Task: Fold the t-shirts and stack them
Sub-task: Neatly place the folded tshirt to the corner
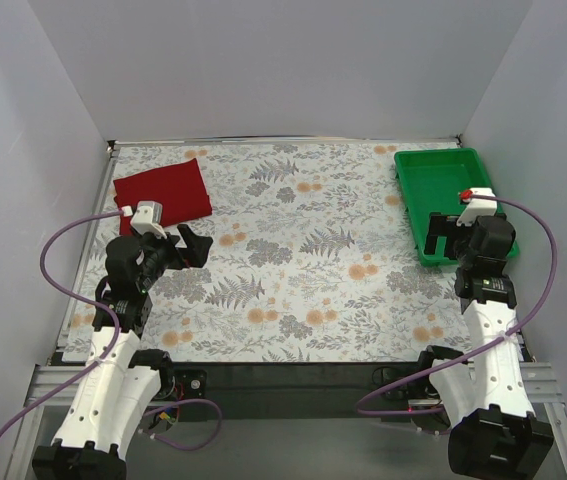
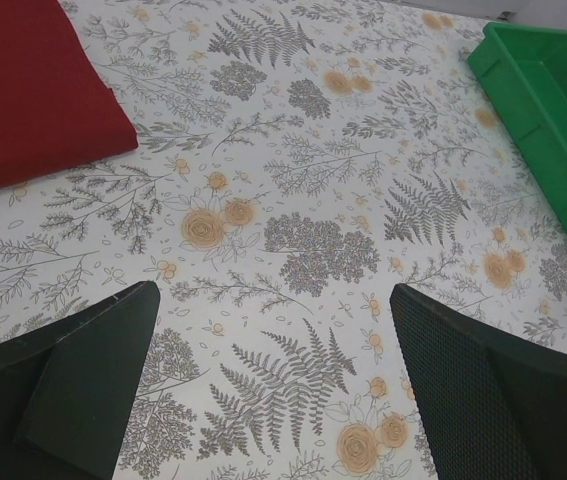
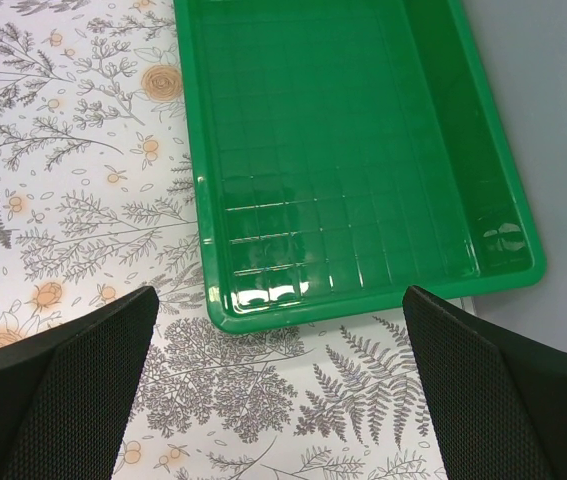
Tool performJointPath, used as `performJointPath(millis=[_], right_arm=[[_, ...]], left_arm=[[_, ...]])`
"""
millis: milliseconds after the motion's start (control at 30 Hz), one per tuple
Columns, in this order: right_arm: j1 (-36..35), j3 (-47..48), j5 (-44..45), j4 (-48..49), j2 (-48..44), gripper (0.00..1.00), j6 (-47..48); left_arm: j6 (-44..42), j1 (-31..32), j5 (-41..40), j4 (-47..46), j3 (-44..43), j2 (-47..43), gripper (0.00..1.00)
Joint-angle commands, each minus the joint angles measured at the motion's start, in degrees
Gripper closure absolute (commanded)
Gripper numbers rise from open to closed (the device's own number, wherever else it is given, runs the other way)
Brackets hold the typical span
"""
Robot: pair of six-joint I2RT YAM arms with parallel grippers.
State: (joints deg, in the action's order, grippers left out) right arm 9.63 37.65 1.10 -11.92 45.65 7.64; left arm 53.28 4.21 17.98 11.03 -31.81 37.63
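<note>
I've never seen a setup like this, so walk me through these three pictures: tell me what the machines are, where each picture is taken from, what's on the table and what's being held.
These are two robot arms bolted at the near edge of a table with a floral cloth. The wide picture comes from a fixed camera above and behind them. The other two come from cameras on the wrists; the dark shapes at their bottom corners are each gripper's own fingers.

The left gripper is open over bare cloth, holding nothing. A folded dark red t-shirt lies at the far left corner. The right gripper is also open and empty, hovering at the near end of a green tray with nothing in it, at the far right.
</note>
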Motion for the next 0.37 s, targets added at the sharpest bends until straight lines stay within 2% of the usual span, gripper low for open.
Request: performJointPath(millis=[0,333], right_arm=[[0.1,-0.3,1.0,2.5,-0.6,0.02,-0.5],[0.1,-0.8,0.8,3.3,0.0,0.02,-0.2]], left_arm=[[-1.0,0.2,-0.8,-0.9,0.3,-0.7,0.07],[-1.1,0.2,-0.8,-0.7,0.2,-0.7,0.07]])
